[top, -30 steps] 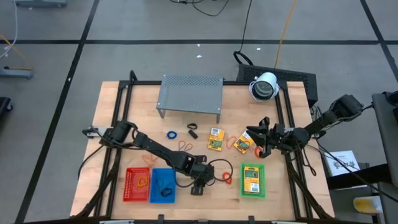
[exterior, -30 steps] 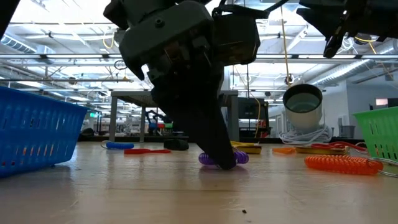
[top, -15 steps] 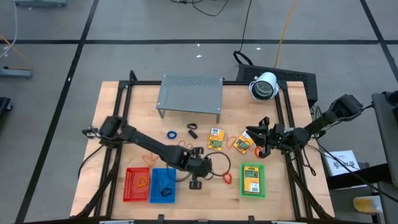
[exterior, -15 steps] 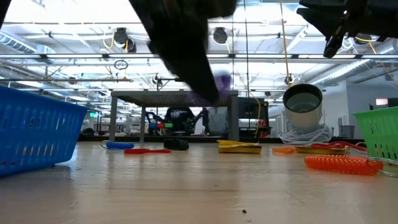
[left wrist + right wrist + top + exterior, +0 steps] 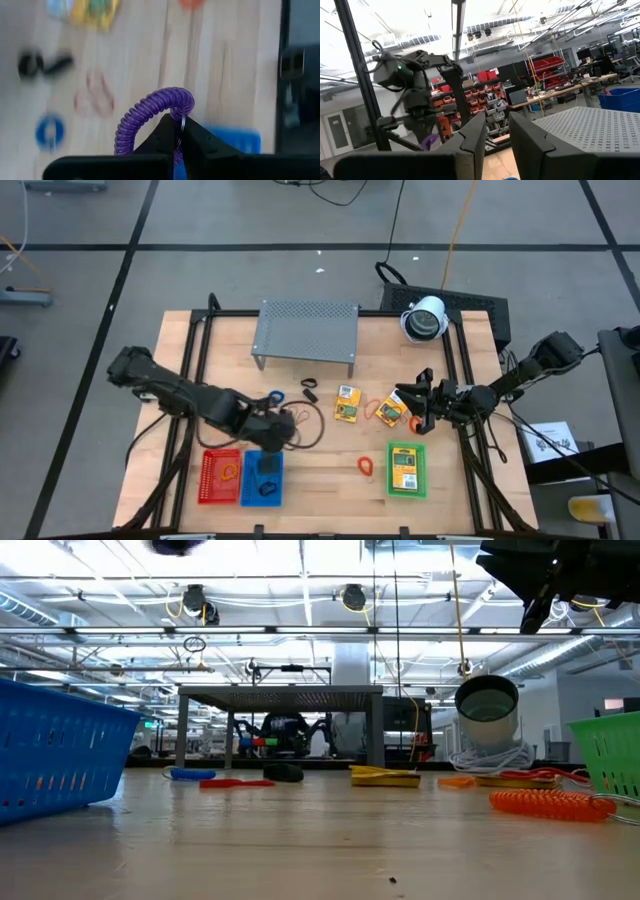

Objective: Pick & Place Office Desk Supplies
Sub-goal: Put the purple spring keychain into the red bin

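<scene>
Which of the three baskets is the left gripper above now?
The blue basket, between the red basket and the green basket; the left gripper is over its top edge.

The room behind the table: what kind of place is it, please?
Probably a robotics lab or industrial workshop. The right wrist view shows racks of red storage bins and long workbenches; the low view shows a high ceiling with exposed pipes and strip lights.

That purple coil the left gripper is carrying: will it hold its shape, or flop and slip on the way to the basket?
Probably springy, not stiff: the purple coil arcs up free of the left gripper. It looks light and may sway in transit. The shut fingers seem to pinch it only at one end, near a thin ring, so it could pivot or slip if jolted.
</scene>
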